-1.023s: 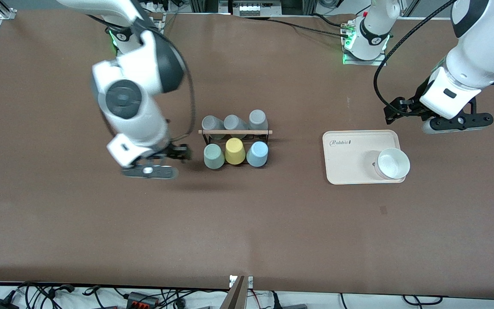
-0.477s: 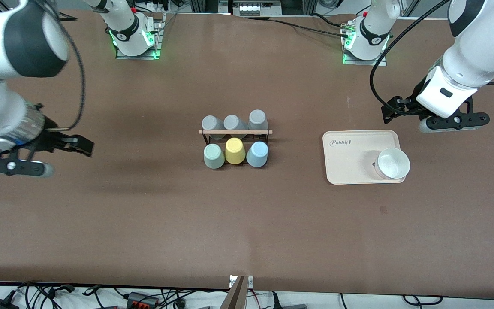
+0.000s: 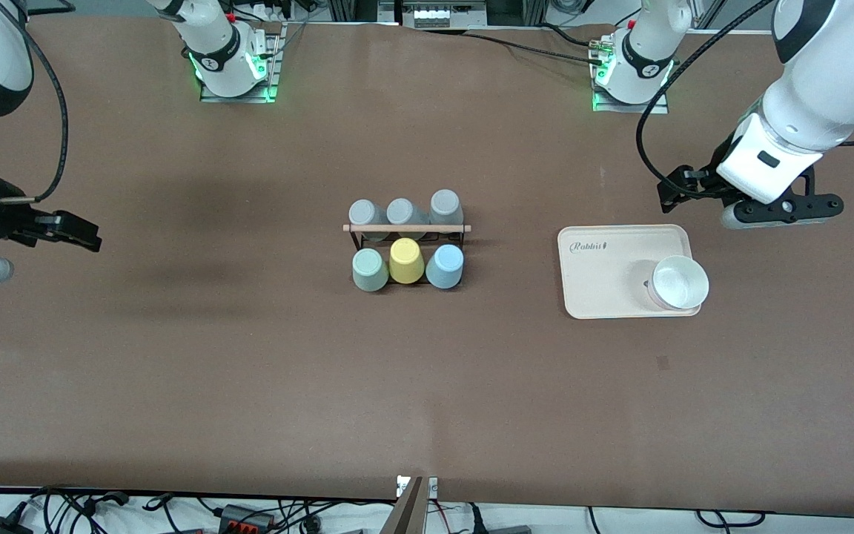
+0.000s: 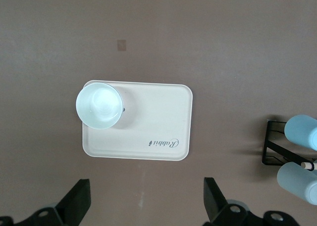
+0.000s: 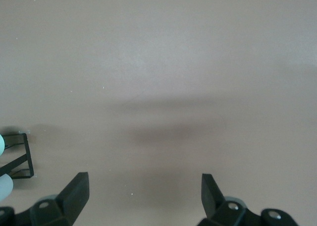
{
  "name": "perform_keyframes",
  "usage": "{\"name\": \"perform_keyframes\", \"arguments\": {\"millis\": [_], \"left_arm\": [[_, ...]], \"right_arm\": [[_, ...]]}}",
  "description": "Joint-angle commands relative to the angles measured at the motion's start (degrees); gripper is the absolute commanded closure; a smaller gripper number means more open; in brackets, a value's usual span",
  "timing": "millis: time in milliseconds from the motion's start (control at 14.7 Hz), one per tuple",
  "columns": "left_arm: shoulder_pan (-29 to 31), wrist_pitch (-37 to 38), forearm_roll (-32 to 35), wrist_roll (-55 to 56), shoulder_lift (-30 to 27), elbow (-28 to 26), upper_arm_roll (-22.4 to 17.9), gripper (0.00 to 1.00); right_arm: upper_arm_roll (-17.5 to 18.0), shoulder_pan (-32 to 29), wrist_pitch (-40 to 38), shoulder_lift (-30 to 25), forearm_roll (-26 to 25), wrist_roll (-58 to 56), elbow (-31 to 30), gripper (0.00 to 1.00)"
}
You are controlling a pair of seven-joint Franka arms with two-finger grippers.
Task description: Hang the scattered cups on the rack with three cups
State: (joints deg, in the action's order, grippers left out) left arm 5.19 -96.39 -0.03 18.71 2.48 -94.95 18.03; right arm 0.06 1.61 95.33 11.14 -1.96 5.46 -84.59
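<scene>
We are holding our right claw (image 5: pixel 139 198) released and empty over bare desk (image 3: pixel 249 371) at the right arm's end, our left claw (image 4: pixel 147 203) likewise released, waiting above the cream tray (image 3: pixel 605 297). The mint cup (image 3: pixel 369 270) and light blue cup (image 3: pixel 445 266) are sitting inverted on the rack (image 3: pixel 406 229), flanking the yellow cup (image 3: pixel 405 261). They look light, rigid and slick; we would be pinching their tapered walls. The tray is carrying 1 white bowl (image 3: pixel 680 282).

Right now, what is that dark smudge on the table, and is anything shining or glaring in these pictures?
Front view: the dark smudge is a soft shadow beside the right gripper; green lights glow at both arm bases. Right wrist view: the same blurry shadow on bare table. Left wrist view: the white bowl on the tray reflects light brightly.
</scene>
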Motion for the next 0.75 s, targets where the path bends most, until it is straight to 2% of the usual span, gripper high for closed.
{"name": "perform_keyframes", "arguments": {"millis": [0, 341, 682], "left_arm": [[0.0, 0.5, 0.8, 0.3, -1.2, -0.6, 0.8, 0.00], [0.1, 0.5, 0.8, 0.3, -1.0, -0.6, 1.0, 0.00], [0.1, 0.4, 0.8, 0.3, -0.8, -0.5, 0.9, 0.00]], "right_arm": [[0.8, 0.0, 4.5, -9.2, 0.1, 2.9, -12.2, 0.00], [1.2, 0.1, 3.6, -11.3, 0.1, 5.4, -13.7, 0.00], [1.2, -0.1, 3.7, -9.8, 0.5, 3.5, -11.7, 0.00]]}}
